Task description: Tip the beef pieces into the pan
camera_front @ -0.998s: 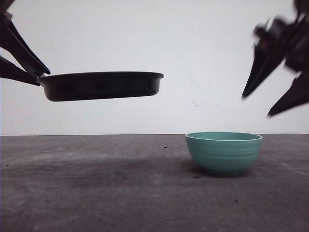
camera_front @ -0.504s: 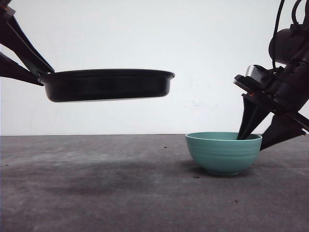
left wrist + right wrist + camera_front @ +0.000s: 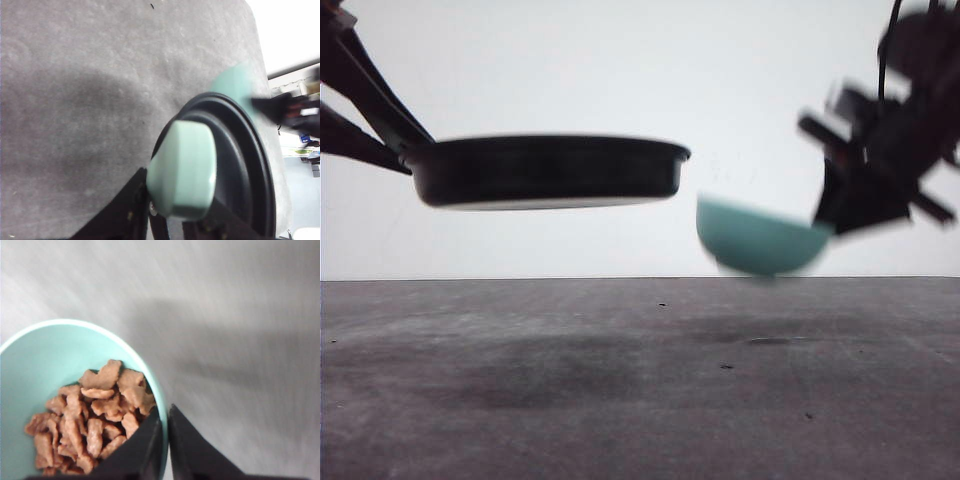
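Note:
The black pan (image 3: 545,170) hangs level above the table on the left. My left gripper (image 3: 405,155) is shut on its mint-green handle (image 3: 185,172); the pan's inside (image 3: 250,165) looks bare. To the right of the pan, the teal bowl (image 3: 760,238) is in the air, blurred and slightly tilted. My right gripper (image 3: 835,215) is shut on the bowl's rim (image 3: 162,437), one finger inside and one outside. The beef pieces (image 3: 95,410) lie heaped in the bowl (image 3: 45,347) beside the inner finger. The bowl's near edge sits just below and right of the pan's rim.
The dark grey table (image 3: 620,380) stretches below both arms with a few small specks on it. A plain white wall stands behind.
My right gripper came down onto the bowl's rim, shut on it and lifted the bowl off the table toward the pan. The pan has shifted slightly to the right.

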